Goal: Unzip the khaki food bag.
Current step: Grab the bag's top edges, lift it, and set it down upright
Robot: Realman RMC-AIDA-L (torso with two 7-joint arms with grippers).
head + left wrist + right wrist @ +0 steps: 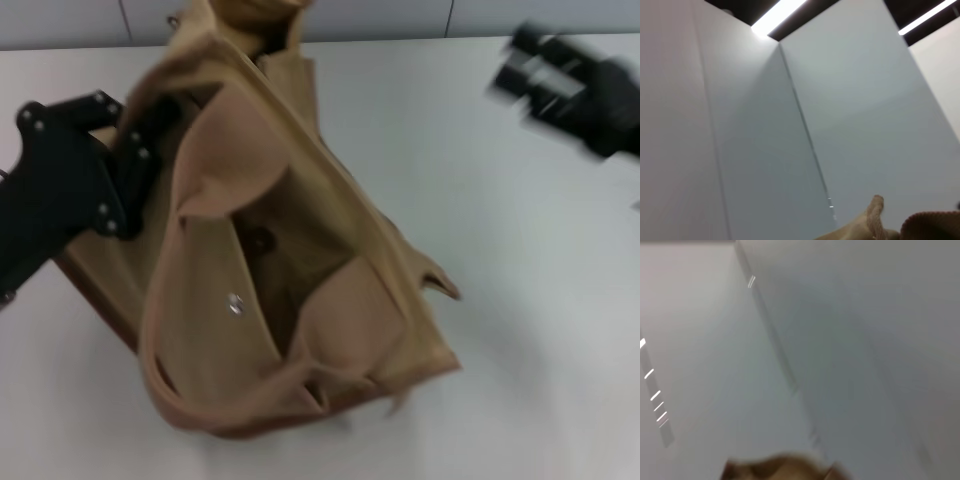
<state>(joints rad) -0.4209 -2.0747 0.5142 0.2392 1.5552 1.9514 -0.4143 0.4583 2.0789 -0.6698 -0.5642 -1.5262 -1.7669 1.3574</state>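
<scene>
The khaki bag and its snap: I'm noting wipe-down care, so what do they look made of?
The khaki bag looks like matte woven canvas: it folds and slumps softly. Its snap seems polished metal, small, silver and glinting.

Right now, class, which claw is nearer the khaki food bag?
Left. The left claw is against the khaki food bag at its side; the right claw hangs well off to its other side.

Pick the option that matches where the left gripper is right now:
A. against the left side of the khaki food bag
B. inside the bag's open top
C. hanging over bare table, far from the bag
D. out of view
A: in the head view the left gripper sits against the left side of the khaki food bag, while the right gripper is off to the right, away from it.
</scene>
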